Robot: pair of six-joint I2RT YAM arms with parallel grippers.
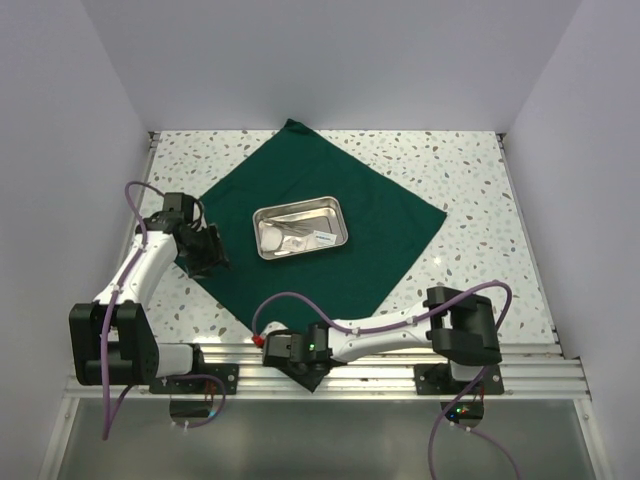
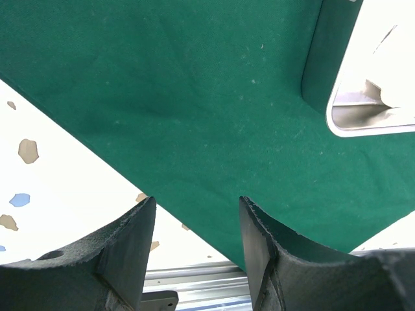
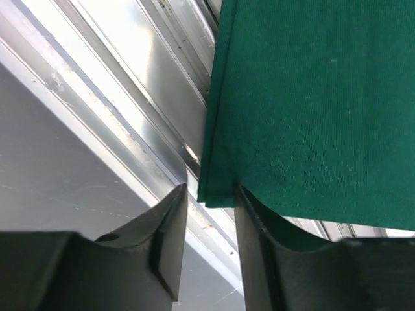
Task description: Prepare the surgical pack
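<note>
Speckled terrazzo table (image 1: 470, 190): the large dark green cloth (image 1: 390, 215) lies flat, with the shiny rectangular steel tray (image 1: 258, 232) at its centre. Left gripper (image 2: 198, 204) open at the cloth's left corner; right gripper (image 3: 211, 191) narrowly apart astride the near corner, pinching nothing. We judge a shallow bite could slip, or a hard tug shift the tray.

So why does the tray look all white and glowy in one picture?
Left wrist view: light bounces off the steel tray, washing it out to white; top view: the tray shows plainly, only shiny; right wrist view: no tray, but glare streaks the metal rail beside the green cloth.
</note>
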